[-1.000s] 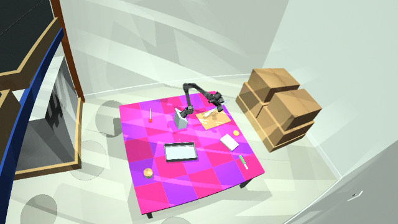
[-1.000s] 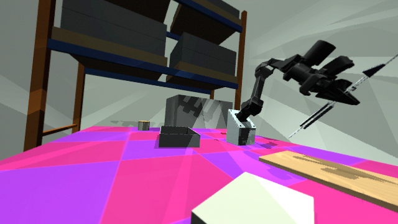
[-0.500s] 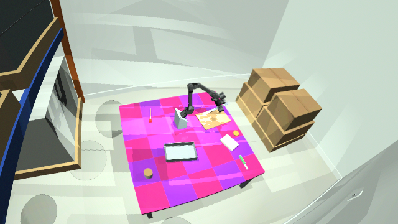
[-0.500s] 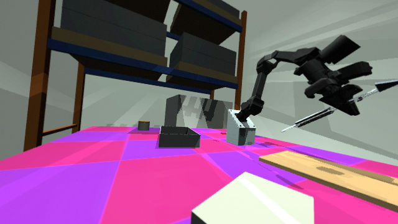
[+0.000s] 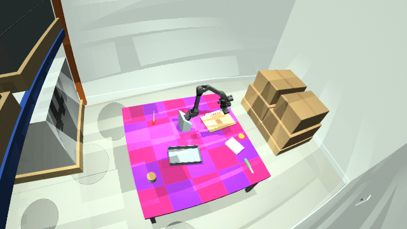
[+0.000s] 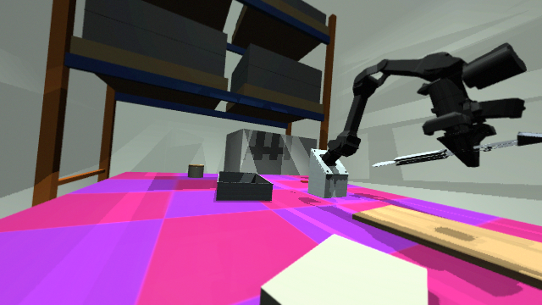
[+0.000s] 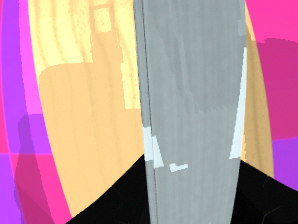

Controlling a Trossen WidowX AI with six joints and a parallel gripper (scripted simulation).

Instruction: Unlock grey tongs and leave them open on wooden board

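The grey tongs (image 6: 423, 157) (image 7: 192, 75) hang in the air above the wooden board (image 5: 211, 125) (image 6: 402, 216) (image 7: 90, 110). They lie nearly level, with the thin left end a little lower than the dark right end in the exterior view. Their arms look close together there; the lock cannot be made out. My gripper (image 5: 226, 111) (image 6: 470, 158) (image 7: 181, 155) points down and is shut on the tongs, with a black finger on each side of them in the wrist view. The roasting tin (image 5: 185, 163) (image 6: 243, 192) stands away from the gripper, with no tongs across it.
A white block (image 5: 234, 145) (image 6: 351, 267) lies near the board, with a yellow round thing (image 5: 241, 135) and a green and white stick (image 5: 248, 163) close by. A round pot (image 5: 151, 177) (image 6: 196, 171) and a red-ended stick (image 5: 154, 122) stand farther off.
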